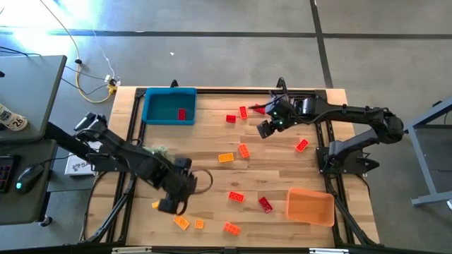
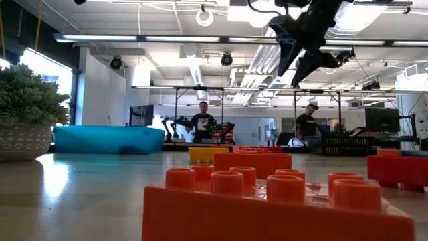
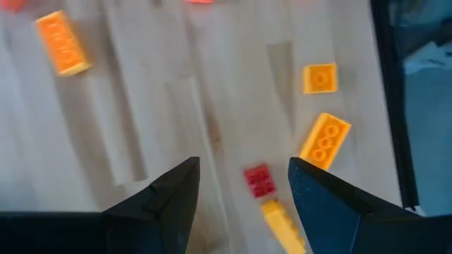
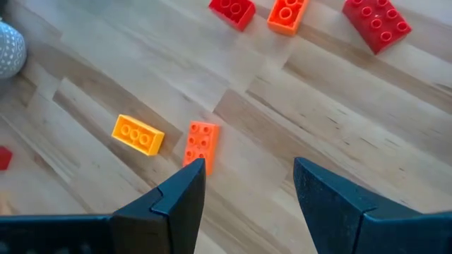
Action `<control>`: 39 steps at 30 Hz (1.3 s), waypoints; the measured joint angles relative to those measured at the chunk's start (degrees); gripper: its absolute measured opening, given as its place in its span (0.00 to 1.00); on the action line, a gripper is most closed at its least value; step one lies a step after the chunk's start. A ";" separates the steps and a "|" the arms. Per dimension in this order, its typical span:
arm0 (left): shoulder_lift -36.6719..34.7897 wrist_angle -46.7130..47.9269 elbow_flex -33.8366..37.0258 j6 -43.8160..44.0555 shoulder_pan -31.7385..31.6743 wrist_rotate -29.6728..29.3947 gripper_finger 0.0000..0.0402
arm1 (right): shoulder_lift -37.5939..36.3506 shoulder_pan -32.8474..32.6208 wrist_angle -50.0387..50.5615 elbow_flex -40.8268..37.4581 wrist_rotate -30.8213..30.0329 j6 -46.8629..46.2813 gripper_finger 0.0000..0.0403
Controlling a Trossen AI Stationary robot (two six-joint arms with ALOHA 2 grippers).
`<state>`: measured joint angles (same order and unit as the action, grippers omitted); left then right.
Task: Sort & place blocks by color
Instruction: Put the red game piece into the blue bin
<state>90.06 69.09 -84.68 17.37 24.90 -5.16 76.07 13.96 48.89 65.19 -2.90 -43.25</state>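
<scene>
Under the left gripper, two little blocks are lying on the wooden table, a small red block and a yellow block touching it. The gripper's two fingers are standing wide apart and are holding nothing. Just beyond its right finger, an orange block and a small square orange block are sitting close together. The right gripper is hanging over the far middle of the table, also wide apart and holding nothing. An orange block with eight studs is lying just in front of its left finger, and a yellow-orange block is sitting beside that one. More red blocks are lying farther ahead of it. The blue tray is already holding one red block, while the orange tray looks bare. It seems both arms are picking which block to grab. The sorting looks like it is only just starting, because most blocks are still spread over the table. Next, the left gripper needs to go down so one block sits between its fingers, then squeeze. The red and yellow blocks are touching, so it could grab both by mistake. No brand or words can be read on the blocks or trays.
</scene>
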 joint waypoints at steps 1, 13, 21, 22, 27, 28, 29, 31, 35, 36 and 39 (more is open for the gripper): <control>0.69 -0.13 0.00 0.06 1.04 0.10 0.51 | 0.00 -0.16 -0.01 0.00 0.01 0.01 0.50; 8.12 -1.25 0.00 7.16 9.68 0.19 0.51 | 0.00 -0.27 0.15 0.00 0.09 1.24 0.50; 10.95 -1.29 0.05 17.44 11.65 0.01 0.51 | 0.02 -0.27 0.13 0.00 0.09 1.30 0.50; 11.04 -1.65 0.47 18.93 11.65 0.01 0.51 | 0.01 -0.27 0.11 0.00 0.09 1.30 0.50; 10.98 -1.67 4.10 25.91 11.64 -0.69 0.51 | 0.02 -0.27 0.11 0.00 0.09 1.31 0.50; 10.63 -1.94 5.02 26.88 11.70 -0.76 0.51 | 0.02 -0.27 0.15 0.00 0.11 1.45 0.50; 10.34 -2.31 5.90 27.76 11.80 -0.88 0.51 | 0.02 -0.27 0.15 0.00 0.13 1.77 0.50; 10.10 -3.13 7.22 28.99 11.87 -1.29 0.51 | 0.02 -0.36 0.16 0.00 0.14 2.23 0.50; 10.02 -4.23 9.28 29.31 11.91 -1.69 0.51 | 0.02 -1.21 0.17 0.00 -0.02 2.34 0.50; 10.02 -5.17 10.12 29.48 11.91 -1.69 0.51 | 0.02 -1.43 0.16 0.00 -0.02 2.34 0.50; 10.02 -7.38 12.47 29.61 11.87 -1.67 0.51 | 0.02 -2.19 0.17 0.00 -0.02 2.32 0.50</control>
<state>100.07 61.70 -72.21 46.98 36.77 -6.83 76.09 11.77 49.06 65.19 -2.92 -40.93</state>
